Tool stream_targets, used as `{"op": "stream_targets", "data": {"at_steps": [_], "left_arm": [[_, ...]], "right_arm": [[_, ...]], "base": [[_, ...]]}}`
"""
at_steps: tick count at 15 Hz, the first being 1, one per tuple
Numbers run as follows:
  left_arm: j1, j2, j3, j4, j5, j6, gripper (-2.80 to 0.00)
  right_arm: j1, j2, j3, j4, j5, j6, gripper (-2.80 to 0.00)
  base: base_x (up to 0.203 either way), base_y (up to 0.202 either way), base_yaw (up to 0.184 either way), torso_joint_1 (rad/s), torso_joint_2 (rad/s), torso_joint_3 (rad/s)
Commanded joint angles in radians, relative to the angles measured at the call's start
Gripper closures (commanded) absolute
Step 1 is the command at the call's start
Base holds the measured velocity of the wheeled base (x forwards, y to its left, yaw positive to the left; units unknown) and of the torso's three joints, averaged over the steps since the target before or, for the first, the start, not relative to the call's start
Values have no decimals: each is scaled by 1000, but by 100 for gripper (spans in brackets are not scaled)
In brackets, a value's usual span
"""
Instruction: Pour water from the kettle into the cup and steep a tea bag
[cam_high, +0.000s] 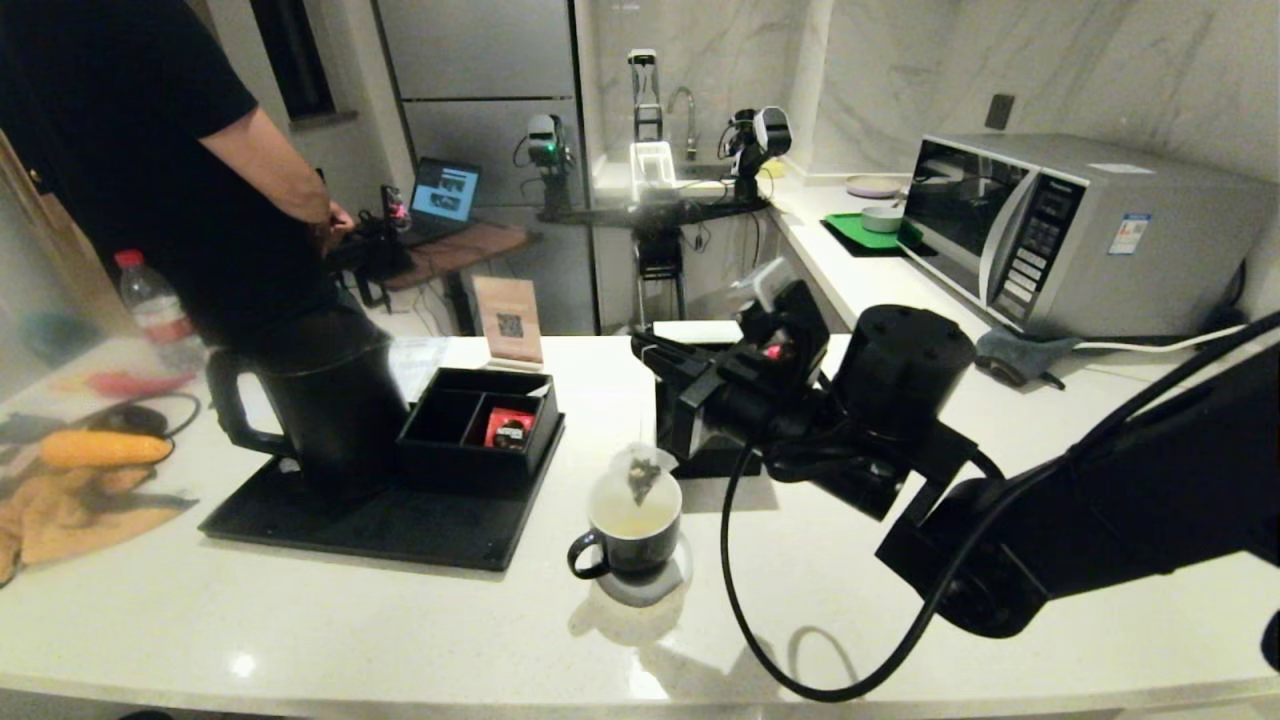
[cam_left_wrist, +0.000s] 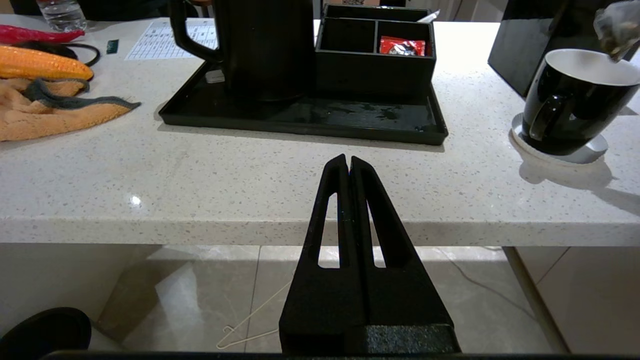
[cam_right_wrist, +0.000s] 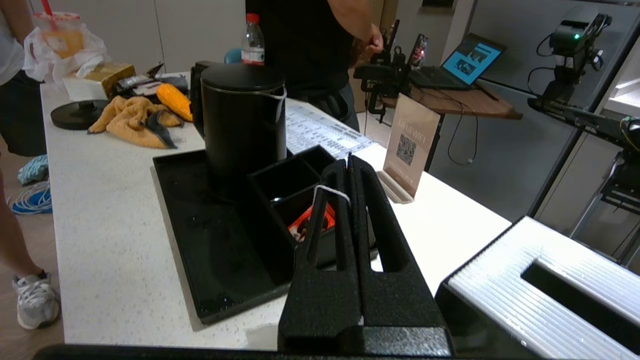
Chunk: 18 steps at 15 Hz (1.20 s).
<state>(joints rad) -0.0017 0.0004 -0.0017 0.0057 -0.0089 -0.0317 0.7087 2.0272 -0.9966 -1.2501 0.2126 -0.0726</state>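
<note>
The dark cup (cam_high: 635, 535) with a white inside stands on a grey coaster and holds pale water (cam_high: 630, 522); no stream is falling. The small grey-white tea bag (cam_high: 642, 476) hangs just over its mouth on a thin string. My right gripper (cam_high: 642, 347) is above the cup, shut on that string (cam_right_wrist: 330, 192), which loops over one finger; in the right wrist view the bag itself is hidden. The black kettle (cam_high: 330, 400) stands upright on the tray at the left. My left gripper (cam_left_wrist: 348, 160) is shut and empty, in front of the counter's edge, left of the cup (cam_left_wrist: 575, 100).
A black tray (cam_high: 400, 525) carries the kettle and a divided black box (cam_high: 480, 420) holding a red packet (cam_high: 510, 427). A black tissue box (cam_right_wrist: 550, 295) sits behind the cup. An orange cloth (cam_high: 70, 515), corn, a QR sign (cam_high: 508, 320), a microwave (cam_high: 1050, 230) and a person surround the area.
</note>
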Motion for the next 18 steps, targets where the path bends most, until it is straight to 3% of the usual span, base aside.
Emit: {"op": "stream_targets", "data": {"at_steps": [1,13,18], "left_arm": [[0,0,0,0,0,-1,0],[0,0,0,0,0,-1,0],[0,0,0,0,0,-1,0]], "right_arm": [[-7,0,40,-34,2,0,0],[-41,-8,48,-37,5,0,0],[-46,-11,-142,73,5,0,0]], "base": [[0,0,0,0,0,0],[0,0,0,0,0,0],[0,0,0,0,0,0]]}}
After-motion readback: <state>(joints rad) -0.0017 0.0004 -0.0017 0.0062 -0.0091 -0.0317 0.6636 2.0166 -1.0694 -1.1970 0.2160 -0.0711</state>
